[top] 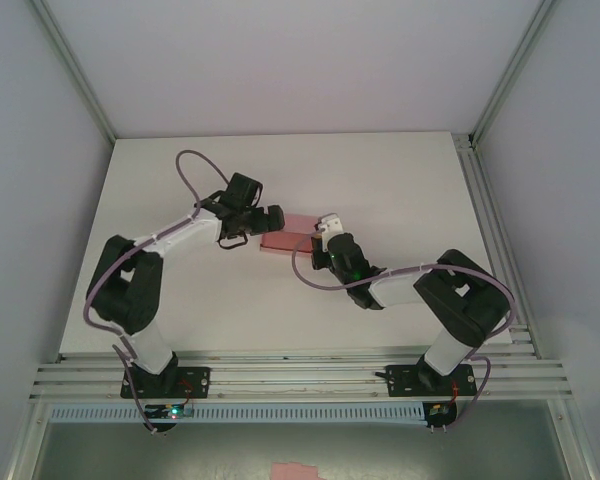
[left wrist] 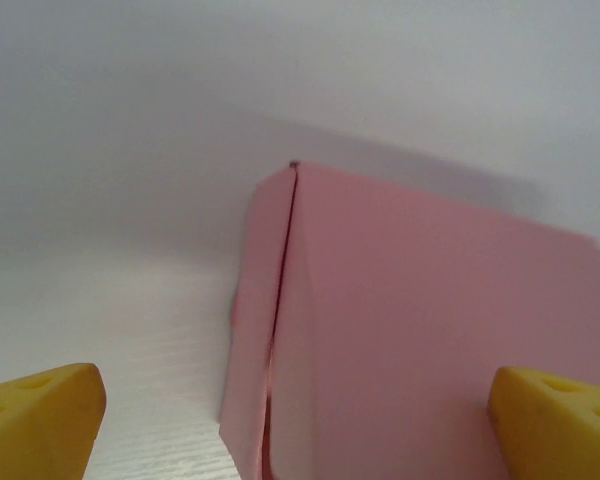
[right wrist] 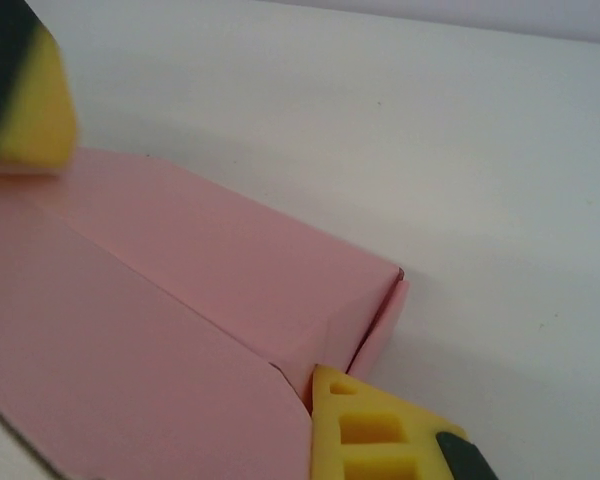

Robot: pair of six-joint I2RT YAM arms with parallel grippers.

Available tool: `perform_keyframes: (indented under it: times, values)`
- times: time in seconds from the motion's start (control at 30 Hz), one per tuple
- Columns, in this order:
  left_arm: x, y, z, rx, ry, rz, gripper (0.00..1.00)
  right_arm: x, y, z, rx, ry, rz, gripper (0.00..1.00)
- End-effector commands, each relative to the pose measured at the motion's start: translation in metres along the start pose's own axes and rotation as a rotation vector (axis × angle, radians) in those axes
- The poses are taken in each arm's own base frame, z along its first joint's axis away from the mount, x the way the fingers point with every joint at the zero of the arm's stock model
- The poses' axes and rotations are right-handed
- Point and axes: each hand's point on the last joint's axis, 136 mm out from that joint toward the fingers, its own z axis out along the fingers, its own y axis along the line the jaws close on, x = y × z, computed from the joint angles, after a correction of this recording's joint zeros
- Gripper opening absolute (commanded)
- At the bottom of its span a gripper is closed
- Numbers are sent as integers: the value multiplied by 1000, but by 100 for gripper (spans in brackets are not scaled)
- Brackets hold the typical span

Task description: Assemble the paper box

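The left gripper (left wrist: 300, 440) stands spread wide, its two yellow wedge-shaped fingertips (left wrist: 42, 420) far apart and gripping nothing. Just ahead of them, in the gap, lies the plain pink card box (left wrist: 410, 330), a shallow rectangular box lying flat. One fingertip sits clear of the box's side over bare surface. The other overlaps the box's broad top face in the wrist view, and whether it touches cannot be told. A dark seam runs down the box where a narrow end flap folds against the top panel.

On the opposite side of the box, the right gripper (right wrist: 365, 415) has its yellow fingers closed on the edge of the box's card panel. Its tip is right against the box's near corner, beside a tucked end flap. At the box's far end a blurred yellow-and-black fingertip of the left gripper hangs over the edge.

The box rests on the white table (right wrist: 480, 150), between the two grippers, roughly mid-table from above.
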Motion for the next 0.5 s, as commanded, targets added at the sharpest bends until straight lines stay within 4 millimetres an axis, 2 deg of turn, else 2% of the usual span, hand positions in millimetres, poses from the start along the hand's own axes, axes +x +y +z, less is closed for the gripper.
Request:
perform_keyframes:
  times: [0.0,0.1,0.13,0.2,0.3,0.37,0.47]
  values:
    - [3,-8,16,96,32,41,92,71,4,-6,-58,206,-113,0]
    - [16,-3,33,125,76,27,82,65,3,-8,-92,193,-92,0]
    - [19,-1,37,129,84,18,79,63,5,-10,-120,191,-86,4]
    - [24,0,43,150,94,0,75,52,13,-20,-197,177,-62,30]
    - [29,4,46,150,95,-13,70,38,21,-39,-276,166,-47,61]
    - [31,7,47,136,94,-13,69,36,23,-54,-314,195,-64,81]
    - [36,11,52,134,98,-26,68,36,23,-77,-344,236,-77,86]
